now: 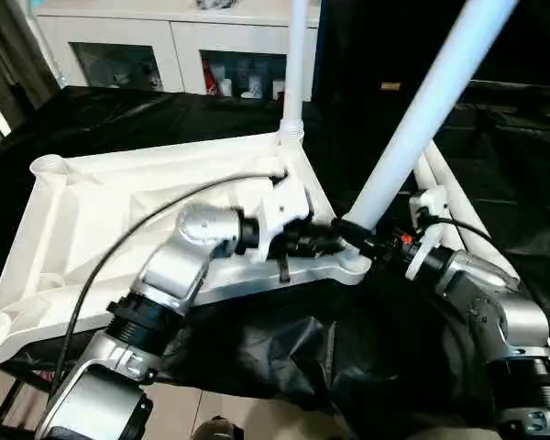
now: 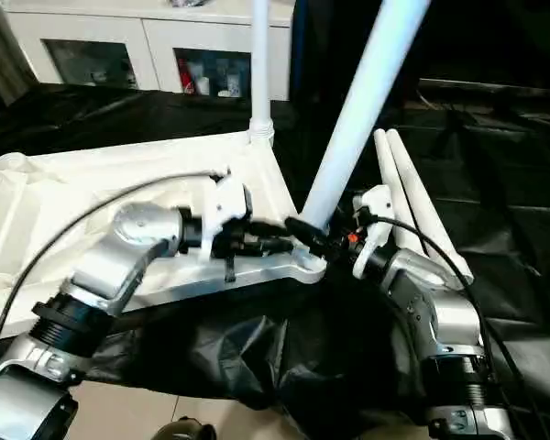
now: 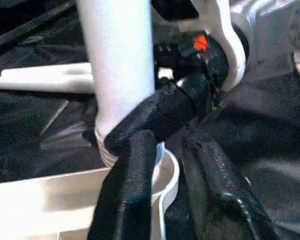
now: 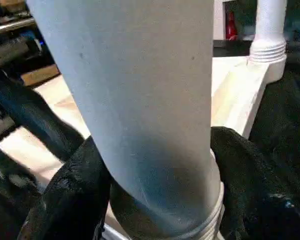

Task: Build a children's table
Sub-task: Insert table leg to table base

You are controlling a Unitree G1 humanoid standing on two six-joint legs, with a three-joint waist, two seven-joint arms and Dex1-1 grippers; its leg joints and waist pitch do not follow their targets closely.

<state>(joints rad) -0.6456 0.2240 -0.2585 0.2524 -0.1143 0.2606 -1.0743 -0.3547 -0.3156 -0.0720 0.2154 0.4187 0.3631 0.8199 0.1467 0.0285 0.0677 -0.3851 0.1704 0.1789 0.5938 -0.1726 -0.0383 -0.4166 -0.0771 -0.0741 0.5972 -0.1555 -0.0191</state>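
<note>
The right gripper (image 2: 316, 240) has its jaws clamped on a tilted leg (image 1: 420, 119) at the tabletop's (image 1: 92, 211) corner socket (image 1: 353, 266); the left gripper (image 1: 325, 240) jaws sit apart beside it.

White parts on black cloth, as I see it from the head camera.

The tabletop (image 1: 92, 197) is white, as are the leaning leg (image 1: 422, 110), the upright leg (image 1: 296, 64) and the spare legs (image 2: 412, 197) lying aside. My forearms (image 1: 179, 257) are silver, my fingers (image 3: 132, 190) black, with an orange-red spot (image 3: 200, 42) on the right gripper (image 1: 353, 236). The drape (image 1: 119, 115) is black, the cabinet (image 1: 165, 41) white.
</note>
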